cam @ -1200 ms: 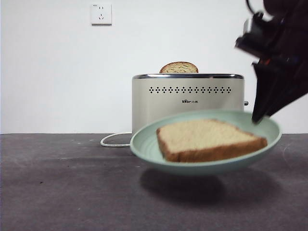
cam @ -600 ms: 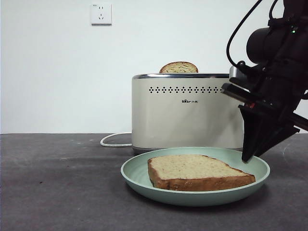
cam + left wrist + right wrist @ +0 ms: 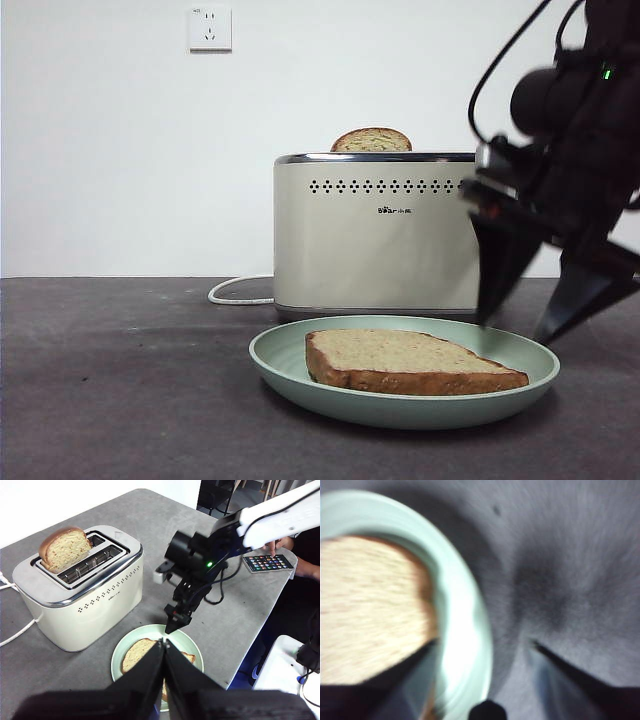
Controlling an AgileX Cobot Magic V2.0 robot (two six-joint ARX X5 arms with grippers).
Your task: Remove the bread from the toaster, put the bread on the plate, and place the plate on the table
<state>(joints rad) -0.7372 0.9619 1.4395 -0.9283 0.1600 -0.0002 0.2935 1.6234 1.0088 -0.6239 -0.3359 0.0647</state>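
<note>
Lying flat on the plate (image 3: pixel 404 385), the bread (image 3: pixel 410 361) has its broad speckled face turned up and its long side running across the front view. The plate rests on the table (image 3: pixel 120 400), just in front of the toaster (image 3: pixel 375 235), where a second slice (image 3: pixel 371 140) stands in a slot. The right gripper (image 3: pixel 530 325) hangs over the plate's rim on the side away from the cord (image 3: pixel 235 292), jaws spread wide and holding nothing; one jaw is over the plate's inside, the other outside the rim, so the rim lies between them with no visible contact. That arm is by far the nearer. The left gripper (image 3: pixel 164 642) sits high above the plate, jaws pressed together and empty. Judging by this, the plate is set down and the right arm need only lift clear.
</note>
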